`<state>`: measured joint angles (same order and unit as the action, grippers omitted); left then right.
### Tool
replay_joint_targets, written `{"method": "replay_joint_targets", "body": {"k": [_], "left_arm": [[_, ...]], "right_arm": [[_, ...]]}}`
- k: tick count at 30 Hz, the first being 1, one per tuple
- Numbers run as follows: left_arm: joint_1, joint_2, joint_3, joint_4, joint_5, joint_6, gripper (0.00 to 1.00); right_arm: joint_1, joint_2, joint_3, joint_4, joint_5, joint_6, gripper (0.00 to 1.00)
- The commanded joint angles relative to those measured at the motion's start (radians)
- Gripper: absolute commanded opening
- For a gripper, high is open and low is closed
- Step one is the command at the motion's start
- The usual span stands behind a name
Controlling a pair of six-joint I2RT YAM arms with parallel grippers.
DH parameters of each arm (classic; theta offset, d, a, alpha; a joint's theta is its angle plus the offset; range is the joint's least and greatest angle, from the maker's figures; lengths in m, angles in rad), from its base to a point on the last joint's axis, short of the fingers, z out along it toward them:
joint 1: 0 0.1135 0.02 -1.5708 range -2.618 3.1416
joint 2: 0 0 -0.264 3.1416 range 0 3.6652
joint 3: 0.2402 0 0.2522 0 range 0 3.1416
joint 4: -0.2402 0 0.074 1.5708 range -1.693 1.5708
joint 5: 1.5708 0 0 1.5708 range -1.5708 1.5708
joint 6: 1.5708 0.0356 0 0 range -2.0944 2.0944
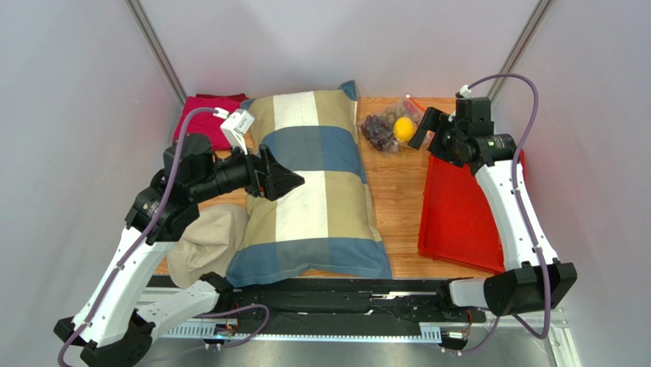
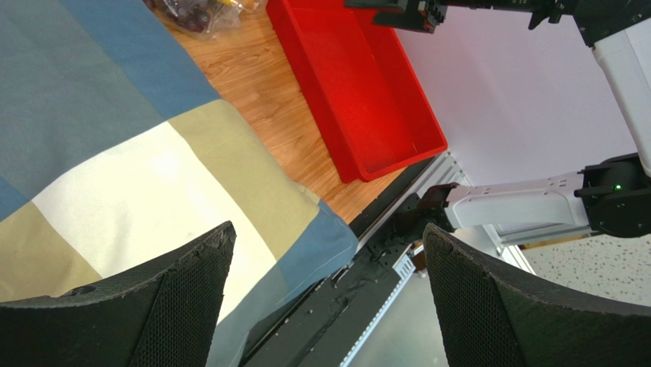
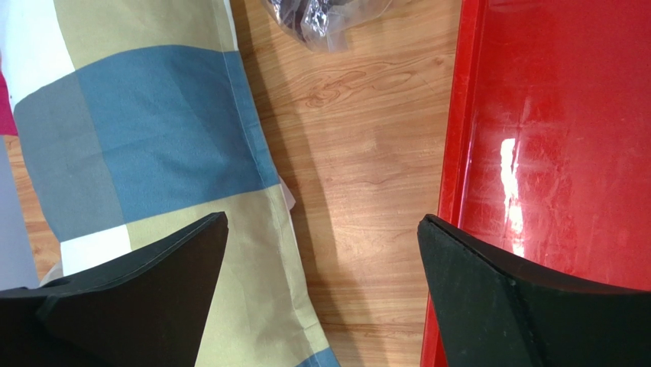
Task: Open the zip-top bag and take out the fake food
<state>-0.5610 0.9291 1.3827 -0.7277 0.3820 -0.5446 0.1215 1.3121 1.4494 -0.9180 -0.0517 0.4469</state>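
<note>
From above, the zip-top bag (image 1: 391, 126) lies on the surface just right of the pillow's (image 1: 313, 183) far corner, with the fake food (image 1: 404, 128) inside. The right gripper (image 1: 422, 128) hovers beside it.

Left wrist: the left gripper (image 2: 328, 306) is spread wide above the pillow, holding nothing.

Right wrist: the fingers (image 3: 153, 290) are wide apart and empty, and the bag's crinkled edge shows right of the pillow.

The bag is probably light, floppy and slippery; pinch it at the zip strip's lips.

- Lab-style robot test booth: plain pale walls (image 1: 328, 38) on metal posts (image 1: 157, 50) enclose a wooden table (image 1: 393, 199).
- Left arm (image 1: 130, 260) and right arm (image 1: 512, 206) are bolted to a black rail (image 1: 344, 294).
</note>
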Motion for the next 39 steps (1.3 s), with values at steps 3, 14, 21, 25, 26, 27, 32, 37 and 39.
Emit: {"method": "replay_joint_targets", "body": {"k": [3, 14, 21, 25, 26, 27, 32, 37, 39], "left_arm": [[0.003, -0.007, 0.009, -0.029, -0.022, -0.020, 0.95], [0.003, 0.010, -0.031, -0.053, -0.071, -0.058, 0.92], [0.003, 0.115, 0.021, -0.115, -0.144, 0.011, 0.86], [0.003, 0.142, 0.012, -0.049, -0.111, -0.008, 0.85], [0.004, 0.145, 0.009, -0.021, -0.106, -0.005, 0.85], [0.003, 0.149, 0.004, -0.006, -0.098, -0.002, 0.85], [0.003, 0.224, 0.059, -0.063, -0.081, 0.147, 0.85], [0.003, 0.252, 0.124, -0.133, -0.114, 0.297, 0.86], [0.003, 0.241, 0.104, -0.116, -0.114, 0.320, 0.87]], "right_arm": [[0.004, 0.148, 0.170, 0.064, 0.020, -0.020, 1.00], [0.018, 0.406, 0.350, 0.113, 0.108, 0.094, 0.99], [0.067, 0.576, 0.445, -0.004, 0.197, 0.266, 1.00], [0.075, 0.602, 0.395, 0.027, 0.207, 0.354, 1.00], [0.078, 0.610, 0.382, 0.033, 0.216, 0.377, 1.00], [0.078, 0.616, 0.381, 0.041, 0.237, 0.386, 1.00], [0.064, 0.671, 0.376, 0.077, 0.240, 0.438, 1.00], [0.049, 0.763, 0.397, 0.181, 0.219, 0.356, 1.00], [0.047, 0.797, 0.423, 0.194, 0.199, 0.322, 0.99]]}}
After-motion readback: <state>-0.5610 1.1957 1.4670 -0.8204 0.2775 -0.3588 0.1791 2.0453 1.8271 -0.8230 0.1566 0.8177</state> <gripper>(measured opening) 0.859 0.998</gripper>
